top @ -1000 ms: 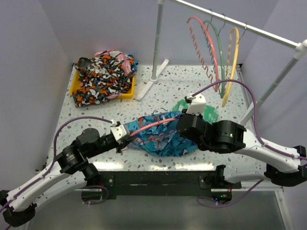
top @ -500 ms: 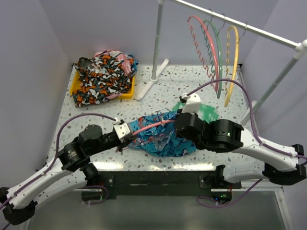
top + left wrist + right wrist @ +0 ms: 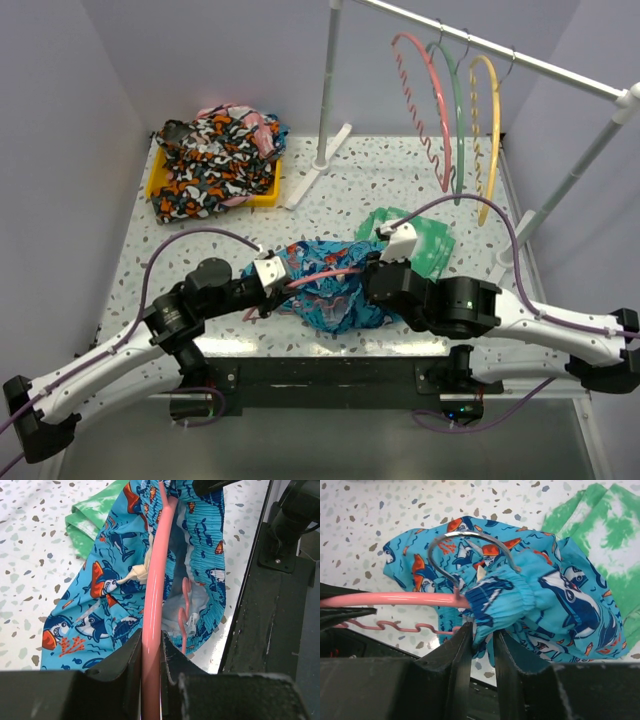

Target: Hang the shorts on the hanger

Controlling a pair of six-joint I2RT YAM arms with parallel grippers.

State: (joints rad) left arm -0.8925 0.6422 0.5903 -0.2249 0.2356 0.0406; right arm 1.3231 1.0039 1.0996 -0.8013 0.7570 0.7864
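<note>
Left gripper has its jaws clamped tight on the salmon-pink hanger, right on the smooth arm, which runs straight out from between the fingers and into the shorts. In the left wrist view the pink arm goes through the open waistband, with the ridged, wavy part of the hanger inside against the white lining.

Over to the right gripper: its jaws stand a narrow gap apart, and a fold of the elastic waistband sits in that gap. I cannot tell whether the fingers are pinching it or only framing it. Just above them the metal hook curls up out of the bunched turquoise fabric.

From above, the shorts lie crumpled on the speckled table, near its front edge, between the two grippers. The green cloth lies just behind them, touching their right side.

Back left, a yellow tray holds an orange-black-white garment. On the rail at the back right hang a second pink hanger, a green hanger and a yellow hanger.
</note>
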